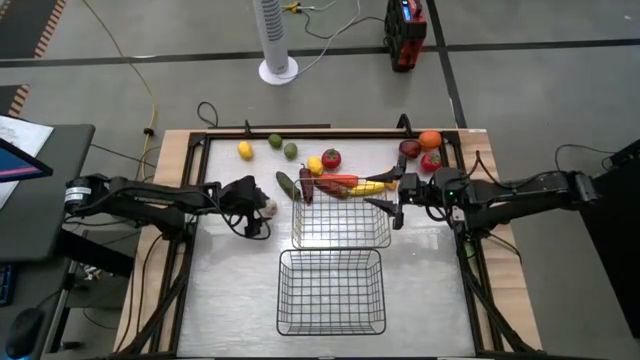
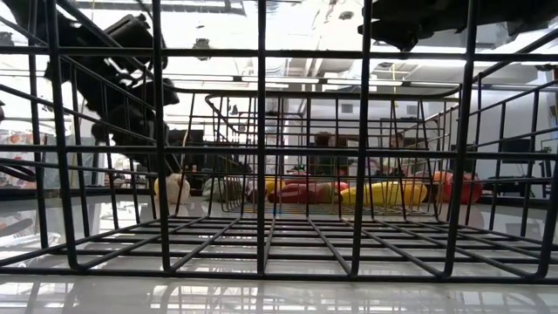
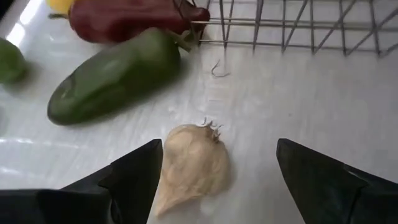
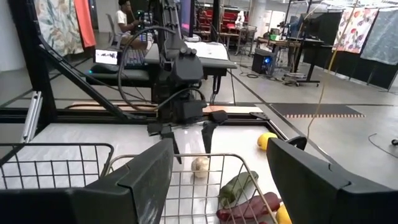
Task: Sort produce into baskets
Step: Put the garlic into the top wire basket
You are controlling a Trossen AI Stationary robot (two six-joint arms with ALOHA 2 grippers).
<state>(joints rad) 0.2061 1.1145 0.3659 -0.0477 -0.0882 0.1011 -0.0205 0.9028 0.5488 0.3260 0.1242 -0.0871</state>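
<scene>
A pale, glossy table (image 1: 230,290) framed by dark rails stands on a grey concrete floor, with a white pedestal fan (image 1: 277,40) and a red-and-black box (image 1: 405,32) on the floor beyond its far edge. Nearest the front edge sits one empty black wire basket (image 1: 331,291), and just behind it, toward the middle of the table, the second basket (image 1: 341,213), also empty. Left of that second basket the left gripper (image 1: 258,212) hangs low over a garlic bulb (image 3: 194,167), its fingers spread wide on either side of the bulb and gripping nothing; the garlic lies on the table between them. Just past the garlic lies a green jalapeño pepper, and beside it a dark red pepper (image 3: 127,18) rests against the second basket's far left corner. On the other side of that basket the right gripper (image 1: 392,205) hovers over the basket's right rim with its fingers parted and nothing in them. Along the basket's far side lie more red peppers (image 1: 335,182) and a yellow banana (image 1: 366,187). Farther back, a yellow lemon (image 1: 244,150), two green limes (image 1: 281,146), another lemon (image 1: 315,165) and a tomato (image 1: 331,158) are scattered toward the table's far edge, while red apples (image 1: 430,161) and an orange (image 1: 429,140) cluster at the far right corner.
</scene>
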